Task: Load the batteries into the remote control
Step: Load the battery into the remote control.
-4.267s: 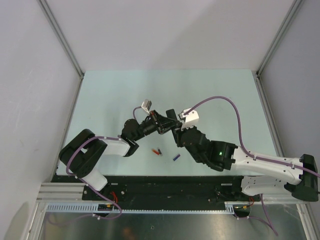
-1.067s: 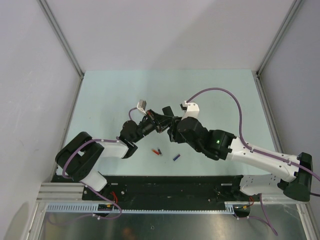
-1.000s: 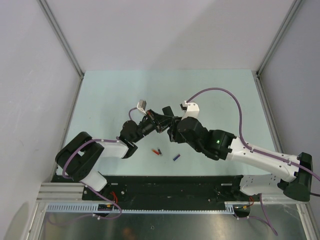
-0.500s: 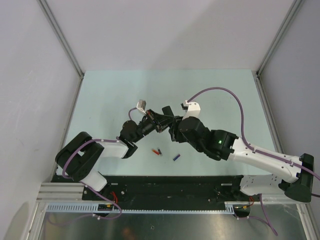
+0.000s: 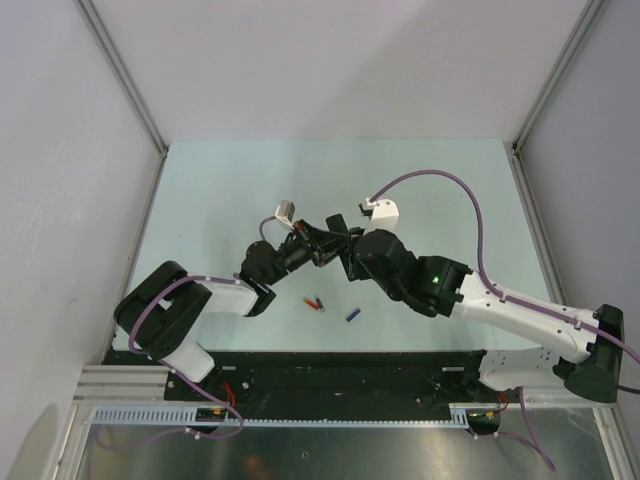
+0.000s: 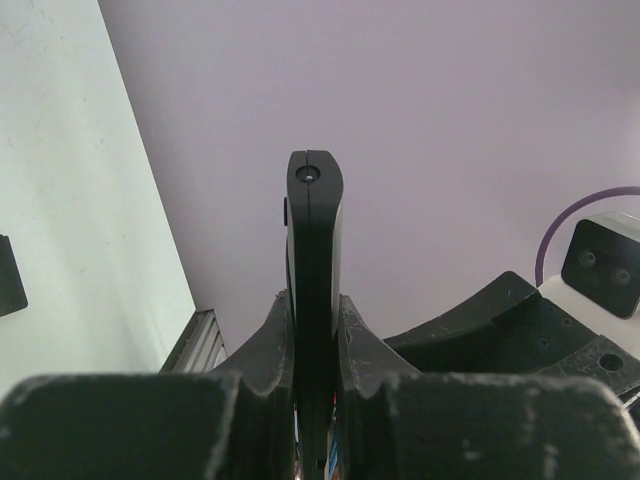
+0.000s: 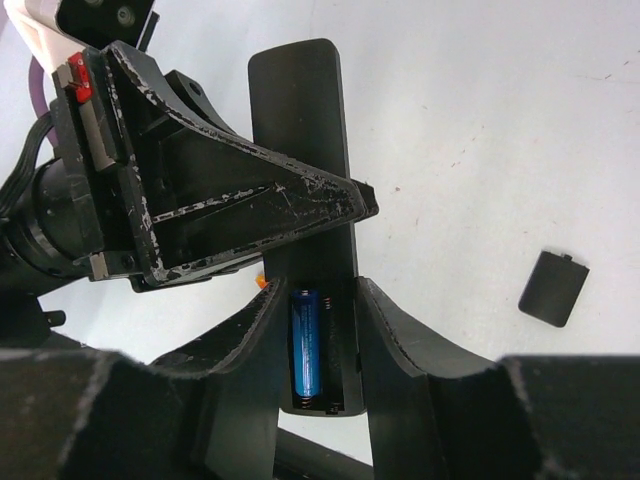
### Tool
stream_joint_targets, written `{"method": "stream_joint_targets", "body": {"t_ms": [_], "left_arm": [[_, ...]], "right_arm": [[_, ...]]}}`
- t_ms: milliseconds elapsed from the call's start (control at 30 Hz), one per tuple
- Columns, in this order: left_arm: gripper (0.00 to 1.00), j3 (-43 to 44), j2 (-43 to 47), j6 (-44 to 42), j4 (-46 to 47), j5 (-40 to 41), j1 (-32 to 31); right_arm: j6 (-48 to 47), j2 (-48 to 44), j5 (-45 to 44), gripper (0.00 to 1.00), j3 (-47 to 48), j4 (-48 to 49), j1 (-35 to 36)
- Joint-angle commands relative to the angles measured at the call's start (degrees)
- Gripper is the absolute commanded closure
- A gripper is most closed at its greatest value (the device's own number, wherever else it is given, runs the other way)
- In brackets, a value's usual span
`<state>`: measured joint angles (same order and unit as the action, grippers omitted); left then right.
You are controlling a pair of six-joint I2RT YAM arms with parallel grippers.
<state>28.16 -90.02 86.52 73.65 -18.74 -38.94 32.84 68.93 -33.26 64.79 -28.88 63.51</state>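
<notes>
Presently, the left gripper [image 6: 315, 312] is clamped on the remote [image 7: 298, 110], held edge-on to its wrist camera. The right gripper [image 7: 318, 300] flanks the remote's open compartment, fingers just beside its sides; whether they press it cannot be told. A blue battery [image 7: 305, 342] sits in that compartment. A red battery [image 5: 316, 302] and a second blue battery [image 5: 352, 314] lie near each other on the table [image 5: 220, 190]. The cover [image 7: 554, 288] lies apart.
</notes>
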Motion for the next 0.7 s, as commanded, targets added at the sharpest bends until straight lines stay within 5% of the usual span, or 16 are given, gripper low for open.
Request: {"method": "stream_joint_targets", "body": {"t_ms": [0,667], "left_arm": [[1.0,1.1,0.1,1.0,6.8,-1.3,0.2],[1.0,1.5,-0.4,0.8,6.8,-1.5,0.2]], "right_arm": [[-2.0,0.9,-1.8,0.62,2.6,0.8,0.1],[-3.7,1.8,-1.9,0.69,4.0,2.3,1.8]]}}
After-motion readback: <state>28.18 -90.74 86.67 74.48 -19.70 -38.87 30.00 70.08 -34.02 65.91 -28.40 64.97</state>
